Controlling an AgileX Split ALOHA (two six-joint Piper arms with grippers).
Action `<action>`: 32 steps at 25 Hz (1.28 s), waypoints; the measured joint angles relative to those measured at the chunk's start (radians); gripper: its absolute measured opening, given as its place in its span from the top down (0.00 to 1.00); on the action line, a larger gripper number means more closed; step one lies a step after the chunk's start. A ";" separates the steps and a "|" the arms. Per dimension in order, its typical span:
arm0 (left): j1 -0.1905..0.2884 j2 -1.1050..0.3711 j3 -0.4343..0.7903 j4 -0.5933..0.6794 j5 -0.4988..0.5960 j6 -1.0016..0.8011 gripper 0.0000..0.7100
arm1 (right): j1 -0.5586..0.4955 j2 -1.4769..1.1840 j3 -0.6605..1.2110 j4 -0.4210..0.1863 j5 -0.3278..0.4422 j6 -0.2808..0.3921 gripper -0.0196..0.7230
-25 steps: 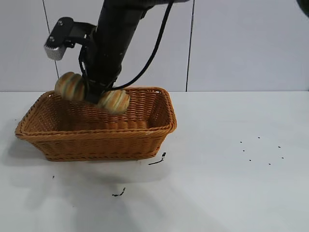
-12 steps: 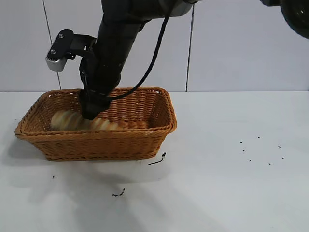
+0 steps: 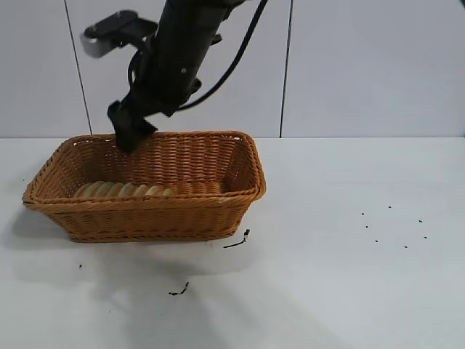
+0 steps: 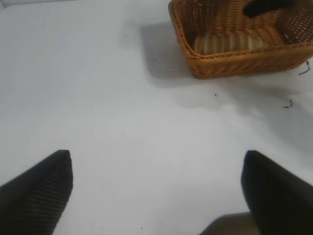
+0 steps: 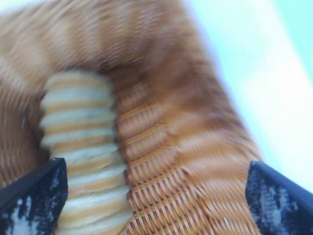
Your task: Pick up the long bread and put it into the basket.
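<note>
The long bread (image 3: 123, 190), pale tan with orange-brown stripes, lies flat on the floor of the orange-brown wicker basket (image 3: 145, 201), along its near wall. My right gripper (image 3: 129, 131) hangs above the basket's back left rim, open and empty, clear of the bread. In the right wrist view the bread (image 5: 83, 147) and the basket's weave (image 5: 186, 147) lie below my open right gripper (image 5: 155, 171). My left gripper (image 4: 156, 159) is open over bare table, far from the basket (image 4: 234, 61); the bread (image 4: 227, 43) shows inside it. The left arm does not show in the exterior view.
Small black scraps lie on the white table in front of the basket (image 3: 238, 240) and nearer the front (image 3: 179, 291). Tiny dark specks dot the table at the right (image 3: 392, 225). A panelled wall stands behind the basket.
The right gripper held the bread above the basket, lowered it inside, let go and rose. The bread now rests in the basket.
</note>
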 joint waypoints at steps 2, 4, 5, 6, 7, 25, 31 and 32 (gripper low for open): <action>0.000 0.000 0.000 0.000 0.000 0.000 0.02 | -0.042 0.000 0.000 0.000 0.032 0.012 0.07; 0.000 0.000 0.000 0.000 0.000 0.000 0.02 | -0.095 0.000 0.000 0.000 0.057 0.015 0.07; 0.000 0.000 0.000 0.000 0.000 0.000 0.02 | -0.124 0.000 0.000 0.000 0.064 0.015 0.07; 0.000 0.000 0.000 0.000 0.000 0.000 0.02 | -0.149 0.000 0.000 -0.001 0.075 0.015 0.07; 0.000 0.000 0.000 0.000 0.000 0.000 0.02 | -0.181 0.000 0.000 -0.004 0.085 0.015 0.07; 0.000 0.000 0.000 0.000 0.000 0.000 0.02 | -0.493 -0.064 0.000 -0.038 0.261 0.017 0.09; 0.000 0.000 0.000 0.000 0.000 0.000 0.02 | -0.493 -0.131 0.033 -0.058 0.263 0.020 0.11; 0.000 0.000 0.000 0.000 0.000 0.000 0.02 | -0.493 -0.160 0.056 -0.069 0.262 0.023 0.11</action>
